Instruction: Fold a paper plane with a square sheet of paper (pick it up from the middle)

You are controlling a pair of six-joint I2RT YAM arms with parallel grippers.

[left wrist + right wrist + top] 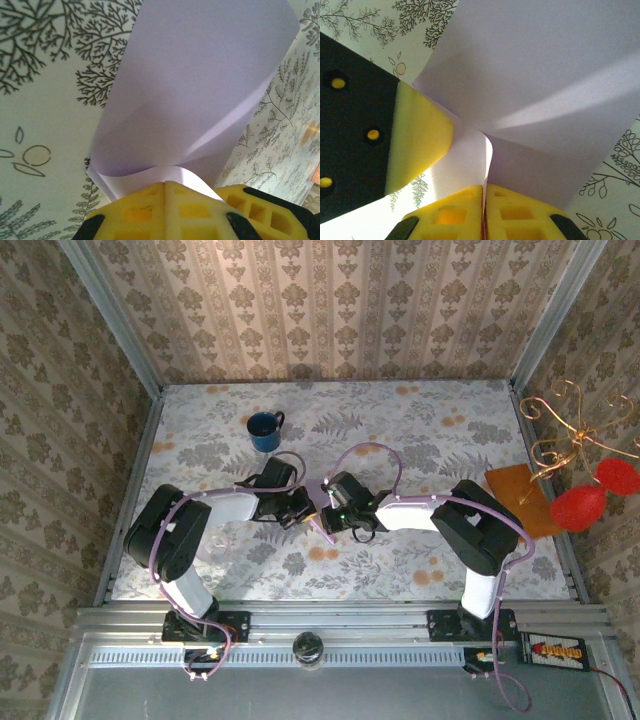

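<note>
The square sheet of paper [200, 75] is pale lilac, bent and creased, and lies on the table, its folded part held up between both grippers. In the top view only a small strip of it [326, 531] shows under the two wrists, which meet at the table's middle. My left gripper [166, 184] [307, 512] is shut, and the sheet's folds run together right at its yellow tips. My right gripper [484, 187] [323, 516] is shut on the sheet [545, 65], whose edge runs down into the seam between the jaws. The left gripper's finger [417, 135] touches the sheet from the left.
A blue mug [265, 430] stands at the back, left of centre. An orange-brown flat rectangle [520, 498] lies at the right edge, beside a gold wire stand [565, 430] and red balls [580, 508]. Patterned walls close in the table.
</note>
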